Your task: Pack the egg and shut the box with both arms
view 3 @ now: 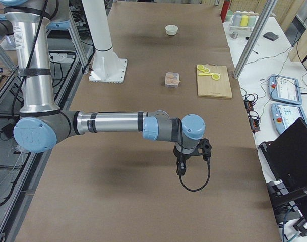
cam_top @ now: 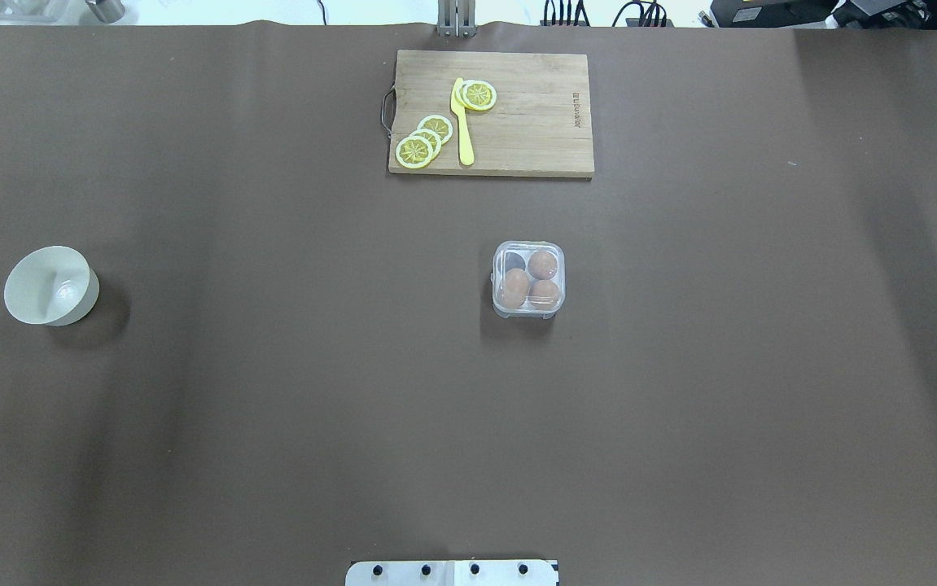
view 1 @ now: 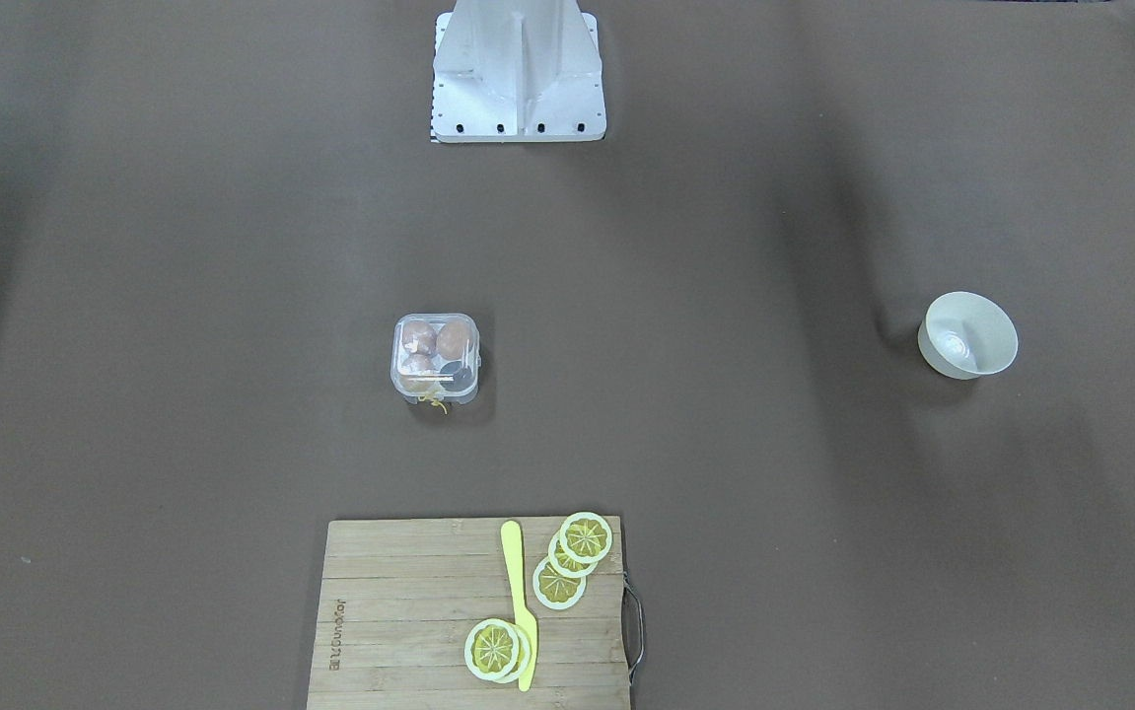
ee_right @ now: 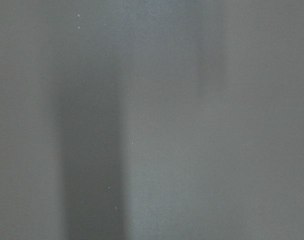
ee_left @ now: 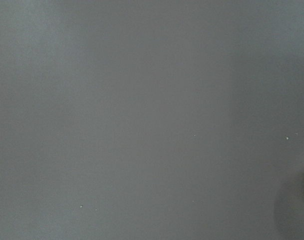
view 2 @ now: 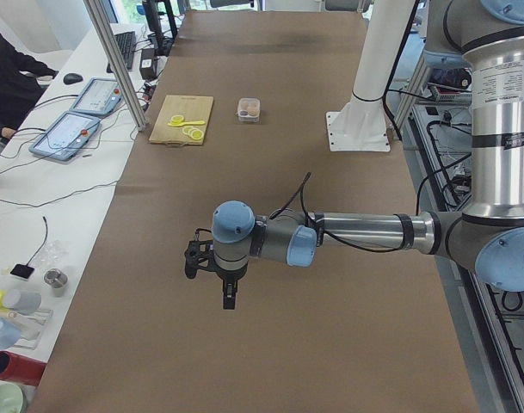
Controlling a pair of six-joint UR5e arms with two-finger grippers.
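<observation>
While left gripper (view 2: 228, 292) and right gripper (view 3: 180, 169) are held far from box (cam_top: 528, 279), jaw state cannot be told; egg (cam_top: 544, 264) could be cracked by overtight grip.

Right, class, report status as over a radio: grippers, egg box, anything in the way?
Left gripper, right gripper: far from box, open or shut unclear. Box holds three eggs, lid looks down. Bowl, cutting board well apart from it.

Overhead and front-facing cameras look down from opposite sides, sharing the box (cam_top: 528, 278); side cameras look lengthwise.
</observation>
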